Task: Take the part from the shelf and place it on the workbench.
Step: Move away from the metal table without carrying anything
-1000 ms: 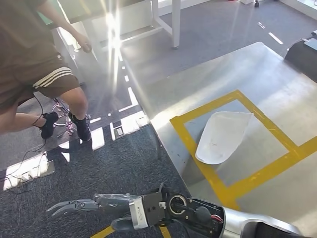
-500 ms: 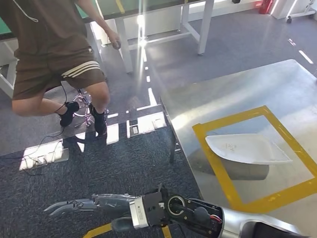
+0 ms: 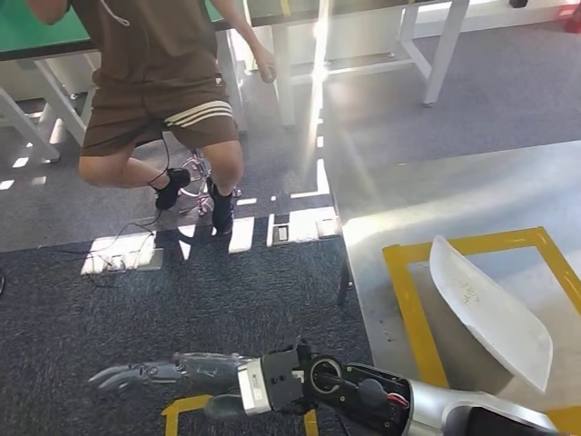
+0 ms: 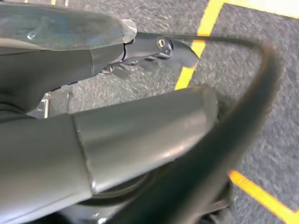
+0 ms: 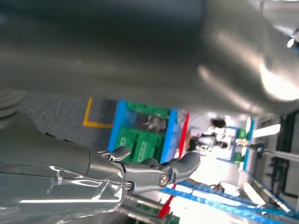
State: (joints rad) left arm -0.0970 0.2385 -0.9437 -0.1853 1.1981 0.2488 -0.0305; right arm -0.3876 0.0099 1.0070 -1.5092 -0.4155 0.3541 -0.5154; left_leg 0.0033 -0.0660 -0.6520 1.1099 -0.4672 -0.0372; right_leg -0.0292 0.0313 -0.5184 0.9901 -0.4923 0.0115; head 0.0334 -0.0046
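the white, curved, leaf-shaped shell part (image 3: 490, 312) lies on the brushed-metal desk (image 3: 438, 195), inside the yellow tape rectangle (image 3: 406, 295) marked on its top. its long axis runs diagonally, from a narrow end toward the desk's middle to a broad end toward the desk's near right. so the part is already on the workbench, and judging by this the placing looks done.

the right hand (image 3: 147, 373) reaches out low over the dark grey carpet (image 3: 103, 309), pointing away from the desk, and the part lies well apart behind it, off toward the elbow side. its fingers (image 5: 166, 172) are stretched out, slightly apart, and hold nothing.

the left hand (image 4: 105, 51) hangs over the carpet beside a yellow floor line (image 4: 197, 42). whether its fingers are spread or curled i cannot tell.

a person in brown shorts (image 3: 154, 100) sits beyond, near a green-topped table (image 3: 31, 27).
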